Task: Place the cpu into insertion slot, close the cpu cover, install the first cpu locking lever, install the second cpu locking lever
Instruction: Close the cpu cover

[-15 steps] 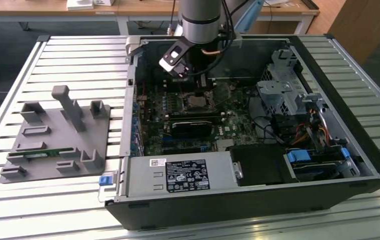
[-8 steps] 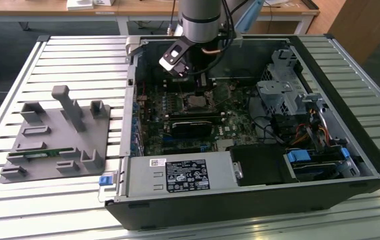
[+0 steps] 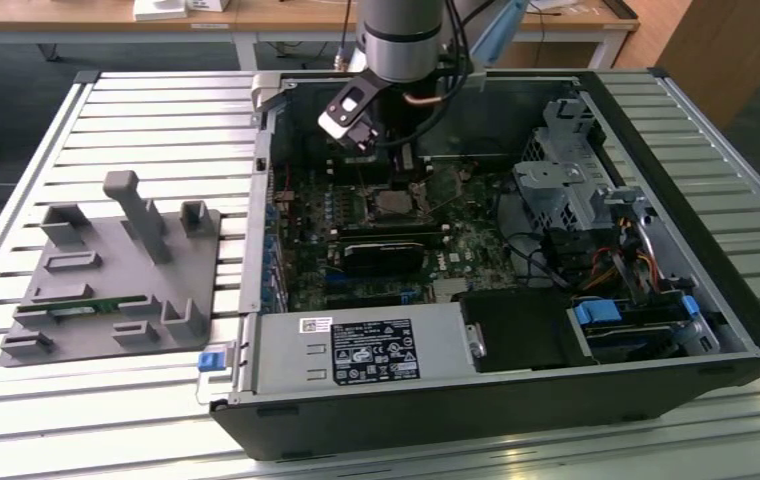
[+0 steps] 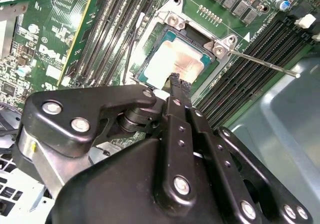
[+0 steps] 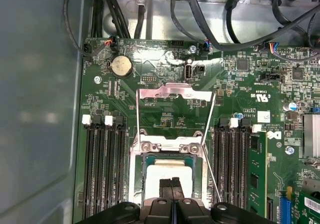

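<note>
The cpu (image 4: 172, 59) lies flat in the insertion slot (image 4: 146, 73), its pale metal face up; the first wrist view shows the cpu (image 5: 152, 176) in the slot (image 5: 200, 176) too. The cpu cover (image 5: 172, 92) stands open, swung back from the socket. A thin locking lever (image 5: 209, 129) sticks up beside the socket, and the second wrist view has this lever (image 4: 265, 63) reaching away from a socket corner. My gripper (image 5: 171, 184) hangs just above the chip, fingers pressed together with nothing between them. In the exterior view the gripper (image 3: 404, 170) is inside the case, over the socket (image 3: 394, 205).
A long black module (image 3: 387, 250) sits just in front of the socket. Memory slots (image 5: 102, 169) flank it, with a green memory stick (image 5: 257, 169) on one side. Cables (image 5: 220, 14), a drive cage (image 3: 567, 180) and case walls (image 3: 700, 200) crowd in. A grey fixture plate (image 3: 100, 270) lies at the exterior view's left.
</note>
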### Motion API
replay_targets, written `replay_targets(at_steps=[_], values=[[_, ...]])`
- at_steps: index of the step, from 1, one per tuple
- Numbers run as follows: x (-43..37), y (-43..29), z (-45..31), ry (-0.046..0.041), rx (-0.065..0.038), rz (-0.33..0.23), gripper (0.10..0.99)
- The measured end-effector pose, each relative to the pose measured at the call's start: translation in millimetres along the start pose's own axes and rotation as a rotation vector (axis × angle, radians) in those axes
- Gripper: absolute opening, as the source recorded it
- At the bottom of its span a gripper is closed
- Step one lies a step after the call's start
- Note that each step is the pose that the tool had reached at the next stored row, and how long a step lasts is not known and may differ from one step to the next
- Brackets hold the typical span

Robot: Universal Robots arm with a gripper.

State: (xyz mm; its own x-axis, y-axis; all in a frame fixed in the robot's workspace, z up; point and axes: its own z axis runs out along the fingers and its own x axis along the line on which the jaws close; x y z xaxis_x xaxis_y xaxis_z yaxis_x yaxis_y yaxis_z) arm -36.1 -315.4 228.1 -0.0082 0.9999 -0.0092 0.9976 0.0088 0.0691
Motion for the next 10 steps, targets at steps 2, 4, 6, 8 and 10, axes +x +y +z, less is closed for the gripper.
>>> replay_targets(at_steps=[2,4,6,8,10], values=[[0.0,0.1,-0.9,0.0001,0.000,0.000,0.106],[0.0,0.1,-1.6,0.0000,0.000,0.000,0.106],[0.0,0.2,-2.7,0.0000,0.000,0.000,0.106],[0.0,0.4,-4.4,0.0000,0.000,0.000,0.106],[-0.1,0.5,-5.5,0.0000,0.000,0.000,0.106]])
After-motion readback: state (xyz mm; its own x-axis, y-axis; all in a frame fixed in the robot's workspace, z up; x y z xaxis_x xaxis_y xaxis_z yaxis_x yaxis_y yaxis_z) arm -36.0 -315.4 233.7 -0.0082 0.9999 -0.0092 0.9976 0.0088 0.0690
